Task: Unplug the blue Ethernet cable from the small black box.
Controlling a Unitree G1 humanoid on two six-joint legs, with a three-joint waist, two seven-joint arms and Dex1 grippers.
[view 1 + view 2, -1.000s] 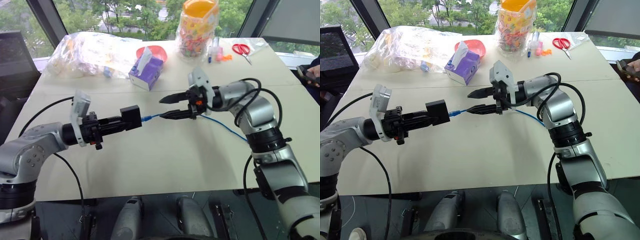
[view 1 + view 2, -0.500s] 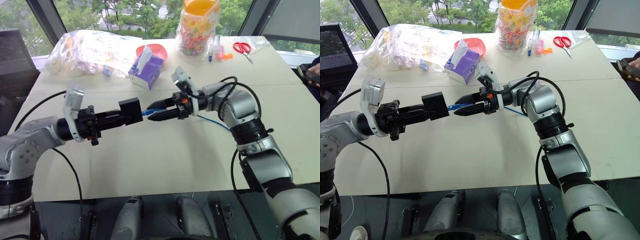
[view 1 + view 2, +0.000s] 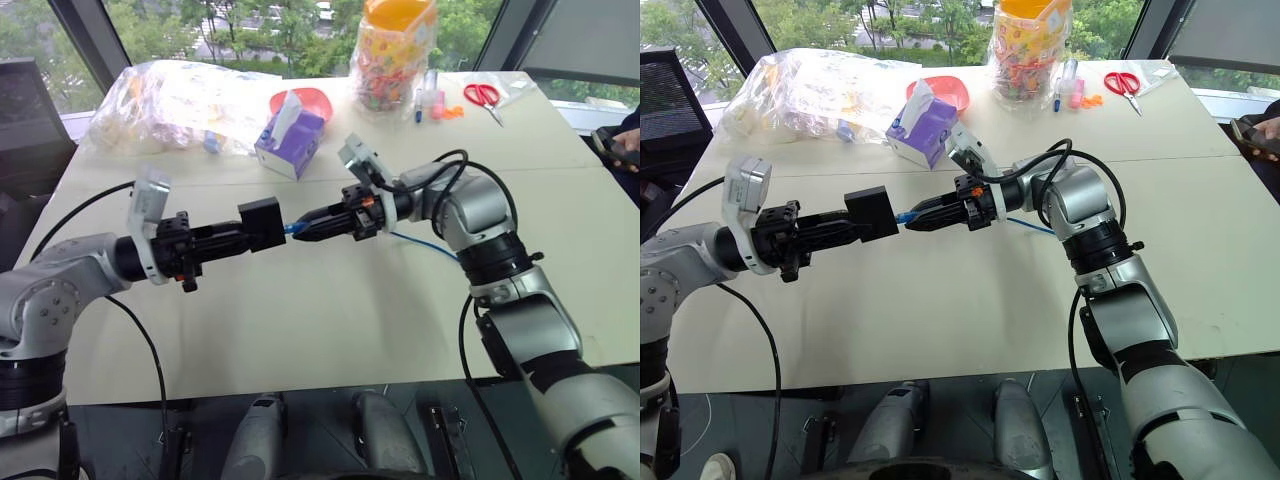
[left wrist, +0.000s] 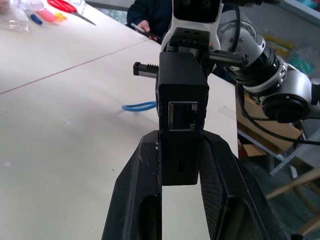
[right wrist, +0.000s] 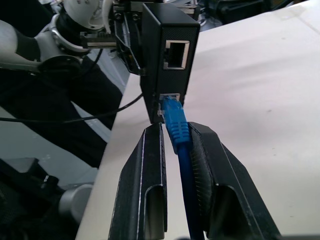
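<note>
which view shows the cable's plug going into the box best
The right wrist view: the blue Ethernet cable enters the small black box close up, between the right gripper fingers. Both eye views show a short blue stub; the left wrist view shows a loop behind.

Person (image 3: 628, 145) at the table's (image 3: 330, 320) far corner, mostly cut off

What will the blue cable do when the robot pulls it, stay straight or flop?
Probably flop. The blue Ethernet cable is thin and already sags in a curve down to the table. Its end near the small black box looks stiffer, so that short stretch may stay straight. It seems light, so it should trail along easily.
</note>
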